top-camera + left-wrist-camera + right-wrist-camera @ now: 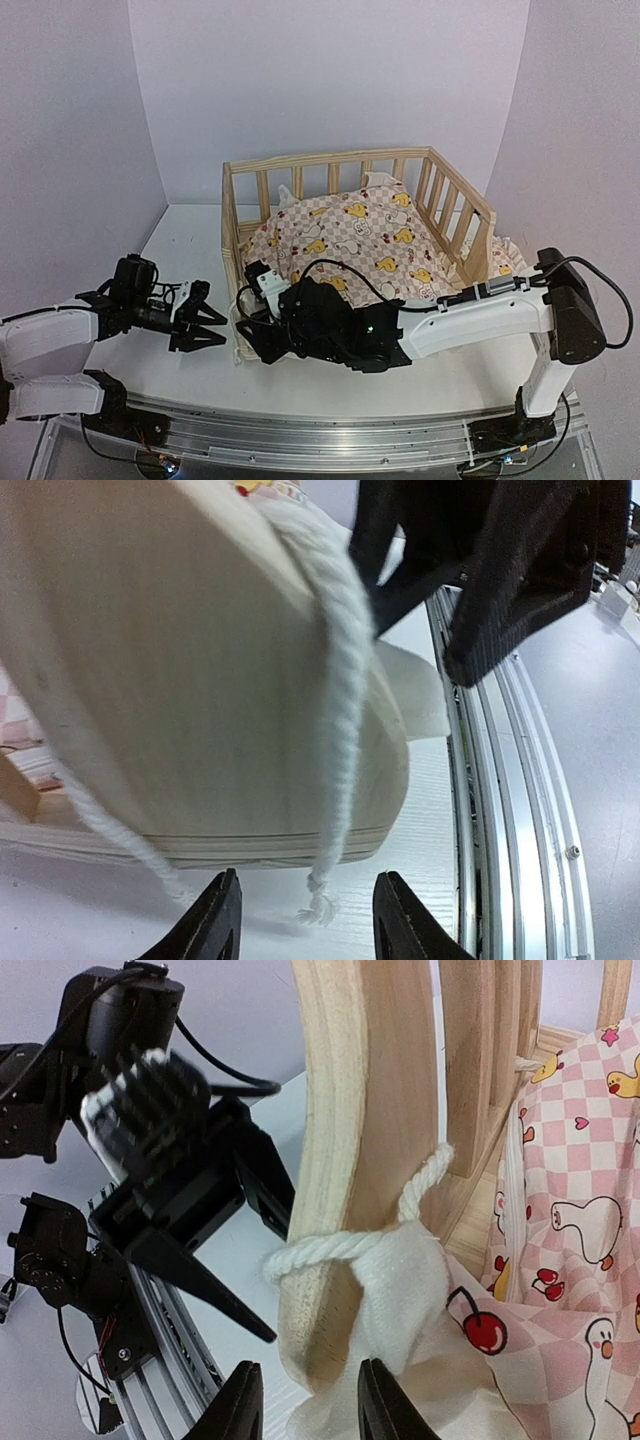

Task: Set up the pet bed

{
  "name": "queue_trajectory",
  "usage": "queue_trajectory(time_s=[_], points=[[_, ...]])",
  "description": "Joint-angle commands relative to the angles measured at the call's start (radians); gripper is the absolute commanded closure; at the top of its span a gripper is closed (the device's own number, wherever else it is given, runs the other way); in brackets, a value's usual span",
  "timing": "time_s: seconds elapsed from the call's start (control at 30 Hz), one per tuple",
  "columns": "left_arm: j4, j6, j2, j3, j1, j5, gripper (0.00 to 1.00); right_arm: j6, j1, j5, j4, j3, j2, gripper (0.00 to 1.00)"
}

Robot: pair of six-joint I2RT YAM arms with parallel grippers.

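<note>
Pale lilac walls (330,70) close in a white bench (190,240), with a grooved aluminium rail (330,440) running along the edge nearest the arms. The large light-wood, crib-like pet bed with slatted railing sides (330,158) stands on the middle of the bench, toward the back wall. Inside it lies a rumpled pink-and-white checkered cushion printed with yellow ducks (350,235).

The right arm stretches low from its base, off the bed's front right corner, across the open front to the bed's front left corner. There the right tool (245,340) sits at the corner post. The left arm reaches in from the other side, forearm level, and the left tool (222,332) points at that same corner just short of it, jaws spread and holding nothing.

The right wrist view gives what the overhead one cannot. A twisted white cotton rope (330,1248) passes around the corner post from the cushion's plain white fabric corner (400,1290), its ends hanging untied. Red cherries (485,1332) show among the printed ducks. The right tool (305,1400) has its fingers either side of the post's foot and that fabric; whether they press on either, I cannot tell.

In the left wrist view the bed's wood fills the upper left of the frame, blurred. A frayed end of the rope (345,680) hangs between the fingers of the left tool (312,920), touching neither.
</note>
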Motion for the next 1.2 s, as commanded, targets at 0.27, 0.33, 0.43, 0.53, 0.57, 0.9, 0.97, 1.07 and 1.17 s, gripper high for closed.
queue_trajectory(time_s=[0.27, 0.33, 0.43, 0.53, 0.57, 0.9, 0.97, 1.07, 1.17], points=[[0.261, -0.053, 0.095, -0.018, -0.127, -0.179, 0.63, -0.023, -0.010, 0.015, 0.030, 0.014, -0.036, 0.66], [0.269, -0.062, 0.103, -0.015, -0.127, -0.192, 0.69, -0.024, -0.012, 0.010, 0.030, 0.015, -0.035, 0.66], [0.261, -0.065, 0.091, -0.019, -0.127, -0.181, 0.87, -0.027, -0.015, 0.003, 0.029, 0.013, -0.036, 0.66], [0.239, -0.068, 0.060, -0.015, -0.127, -0.167, 0.99, -0.027, -0.017, 0.002, 0.030, 0.010, -0.039, 0.66], [0.222, -0.064, 0.046, -0.012, -0.127, -0.167, 1.00, -0.028, -0.018, 0.001, 0.030, 0.011, -0.040, 0.66], [0.044, 0.157, -0.184, 0.001, -0.092, -0.467, 1.00, -0.072, -0.019, -0.146, 0.028, 0.046, -0.054, 0.67], [0.052, 0.203, -0.204, -0.001, -0.088, -0.509, 1.00, -0.075, -0.019, -0.151, 0.028, 0.056, -0.057, 0.67], [0.187, 0.286, -0.186, -0.036, -0.073, -0.605, 1.00, -0.071, -0.019, -0.145, 0.030, 0.070, -0.059, 0.67], [0.236, 0.313, -0.097, -0.018, -0.048, -0.570, 1.00, -0.061, -0.021, -0.153, 0.029, 0.086, -0.050, 0.66]])
